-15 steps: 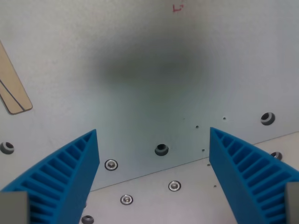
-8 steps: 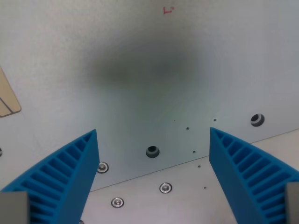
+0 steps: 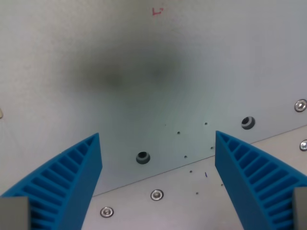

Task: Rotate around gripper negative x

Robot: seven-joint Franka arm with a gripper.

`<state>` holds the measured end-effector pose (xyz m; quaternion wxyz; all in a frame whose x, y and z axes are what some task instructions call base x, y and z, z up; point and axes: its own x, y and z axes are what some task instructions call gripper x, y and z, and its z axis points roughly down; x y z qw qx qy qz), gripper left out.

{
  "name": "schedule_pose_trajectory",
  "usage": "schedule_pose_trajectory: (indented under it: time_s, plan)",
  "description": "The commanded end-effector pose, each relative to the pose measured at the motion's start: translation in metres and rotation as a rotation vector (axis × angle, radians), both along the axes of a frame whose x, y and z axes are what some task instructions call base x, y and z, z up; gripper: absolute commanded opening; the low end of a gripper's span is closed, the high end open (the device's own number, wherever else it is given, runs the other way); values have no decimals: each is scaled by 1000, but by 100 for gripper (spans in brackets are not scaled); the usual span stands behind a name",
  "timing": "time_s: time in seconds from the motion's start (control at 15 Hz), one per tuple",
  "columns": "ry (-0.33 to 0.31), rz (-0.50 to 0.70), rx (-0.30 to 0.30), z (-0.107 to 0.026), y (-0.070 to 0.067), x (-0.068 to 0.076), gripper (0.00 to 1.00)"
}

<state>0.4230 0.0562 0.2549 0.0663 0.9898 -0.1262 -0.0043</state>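
Two ribbed blue fingers [image 3: 62, 184] of the gripper [image 3: 157, 184] stand wide apart, holding nothing, above a pale grey metal plate [image 3: 144, 81] with a dark round hole [image 3: 142, 157] between them.

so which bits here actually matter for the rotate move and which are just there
Part of the job:
- gripper, blue fingers open, holding nothing

Just there:
- metal plate
- dark holes
- screws
- small red mark
- plate seam
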Motion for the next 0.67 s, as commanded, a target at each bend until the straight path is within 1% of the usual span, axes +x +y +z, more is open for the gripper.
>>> schedule_pose_trajectory:
  time_s: [0.07,0.67]
  plan:
    - [77,-26,-228,5,5,4,100]
    - [105,-26,-329,5,5,4,100]
